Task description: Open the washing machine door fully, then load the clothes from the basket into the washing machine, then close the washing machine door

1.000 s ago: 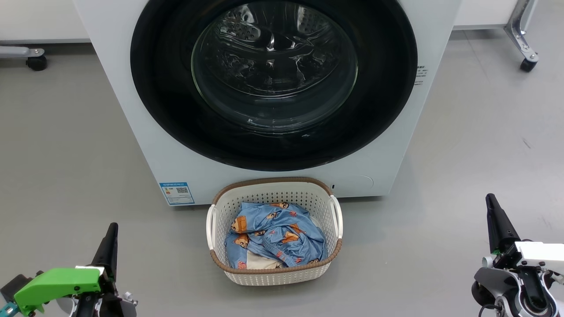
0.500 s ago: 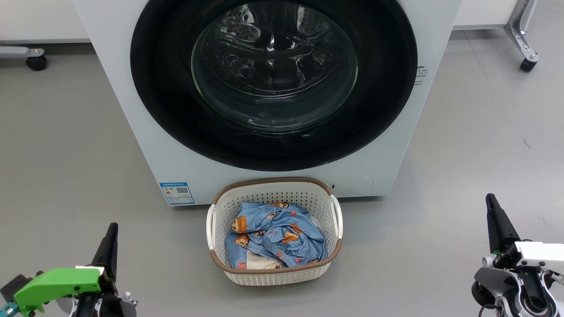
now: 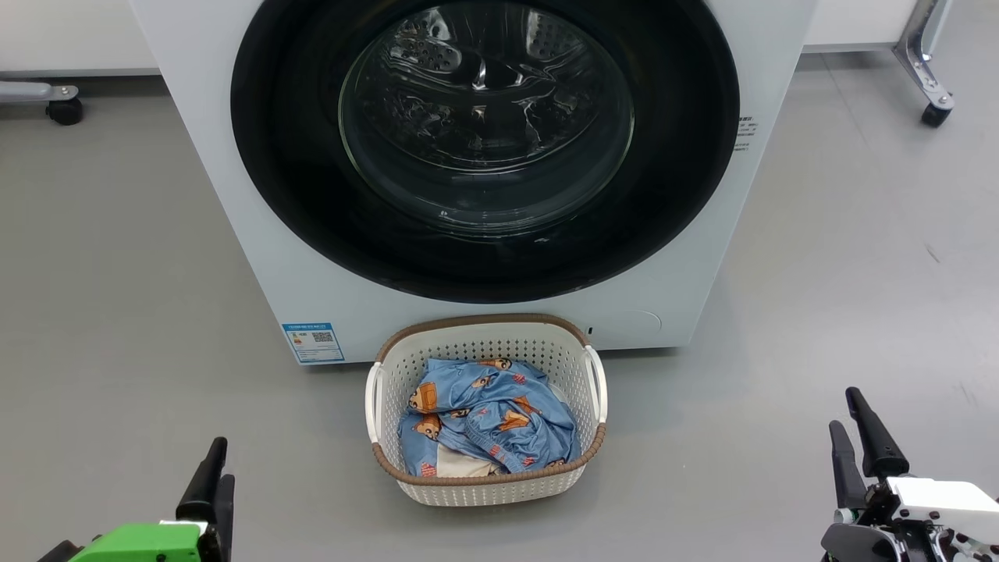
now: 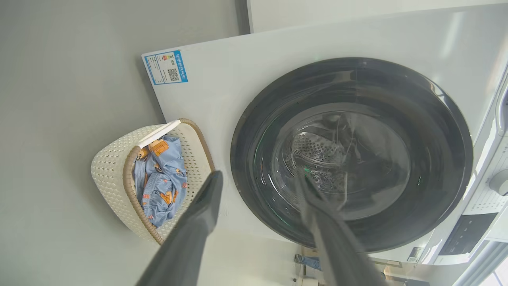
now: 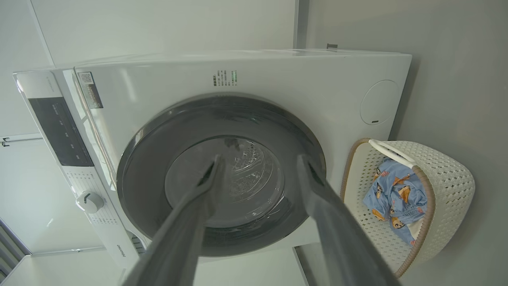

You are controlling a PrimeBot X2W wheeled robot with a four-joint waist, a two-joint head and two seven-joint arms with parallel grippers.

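The white washing machine [image 3: 226, 203] stands straight ahead, and its door [image 3: 484, 117], black-rimmed with a glass bowl, lies shut flat against the front. On the floor against the machine's foot sits the basket [image 3: 484, 321], cream with a brown rim. The clothes [image 3: 484, 417], blue with orange bears, lie bunched inside it. My left gripper [image 3: 218, 472] is low at the left, open and empty, well short of the basket. Low at the right, my right gripper [image 3: 851, 425] is also open and empty. In the wrist views the left gripper [image 4: 258, 178] and the right gripper [image 5: 260, 159] both point at the door.
Grey floor spreads on both sides of the basket. A castor foot [image 3: 64, 109] stands at the back left and a metal castor leg [image 3: 933, 105] at the back right. A blue energy sticker [image 3: 313, 342] marks the machine's lower left. The control knob [image 5: 90, 201] is beside the door.
Both grippers have gone from shut to open, and both have sunk lower in the head view. The machine, basket and clothes have not moved.
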